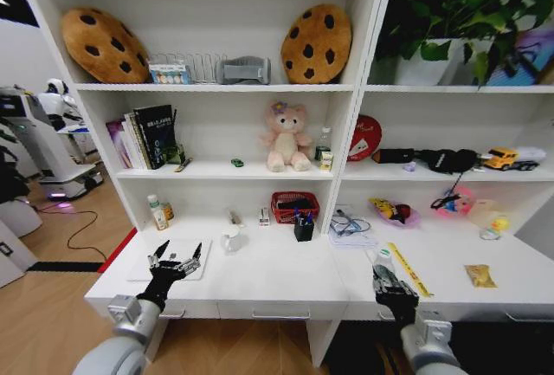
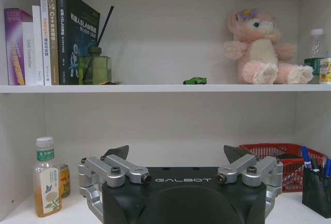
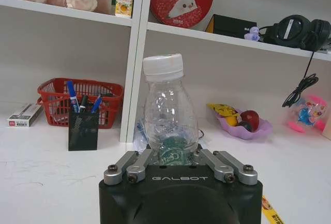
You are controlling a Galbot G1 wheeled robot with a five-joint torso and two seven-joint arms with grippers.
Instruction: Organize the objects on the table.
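Observation:
On the white table (image 1: 277,275) my left gripper (image 1: 176,257) hovers open over the near left corner, well above a flat white board (image 1: 143,268). In the left wrist view the left gripper (image 2: 177,154) has its fingers spread wide with nothing between them. My right gripper (image 1: 387,278) is shut on a clear plastic bottle (image 3: 168,115) with a white cap, held upright near the table's front right. A yellow ruler (image 1: 409,268) lies just right of it. A tiny green toy car (image 2: 195,80) sits on the shelf beside the pink bear. Pens stand in a black mesh holder (image 1: 303,229).
A red basket (image 1: 294,206), a white mug (image 1: 231,238) and a tea bottle (image 2: 46,185) stand at the back of the table. A purple fruit dish (image 3: 243,125) and pink toys (image 1: 454,202) crowd the right side. Shelf boards hang overhead.

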